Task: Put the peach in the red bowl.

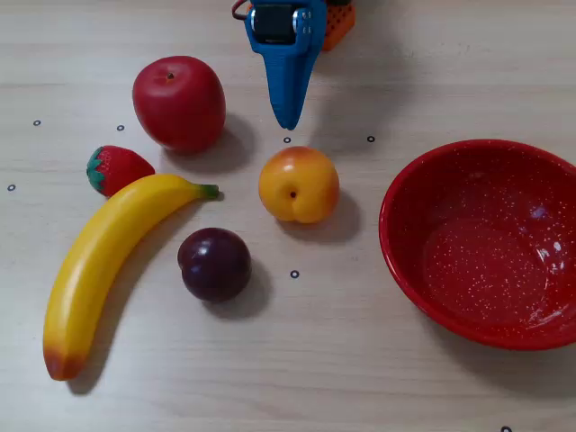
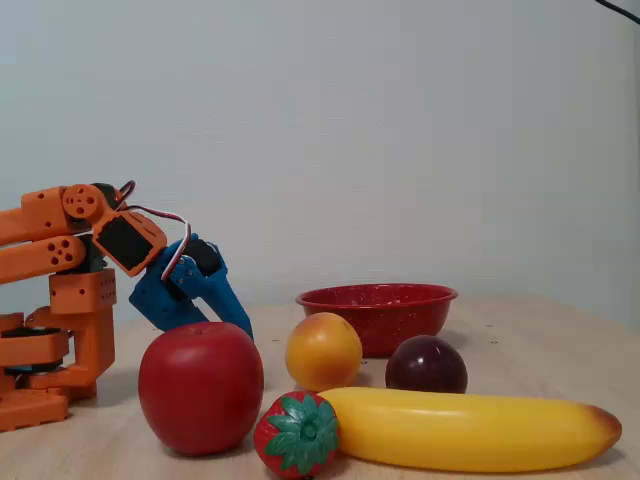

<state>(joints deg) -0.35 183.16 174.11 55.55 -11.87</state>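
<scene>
The peach (image 1: pixel 299 184) is a glossy yellow-orange round fruit on the table's middle; it also shows in the fixed view (image 2: pixel 323 351). The red bowl (image 1: pixel 409 261), large with white speckles, stands empty at the right in the overhead view and behind the fruit in the fixed view (image 2: pixel 375 312). My blue gripper (image 1: pixel 287 119) hangs at the top centre, its tip just above the peach in the overhead view, apart from it. Its jaws look closed together and hold nothing. In the fixed view the gripper (image 2: pixel 240 322) points down behind the apple.
A red apple (image 1: pixel 179 103) lies left of the gripper. A strawberry (image 1: pixel 116 169), a banana (image 1: pixel 106 263) and a dark plum (image 1: pixel 214 264) lie left and below the peach. The orange arm base (image 2: pixel 50 310) stands at the fixed view's left.
</scene>
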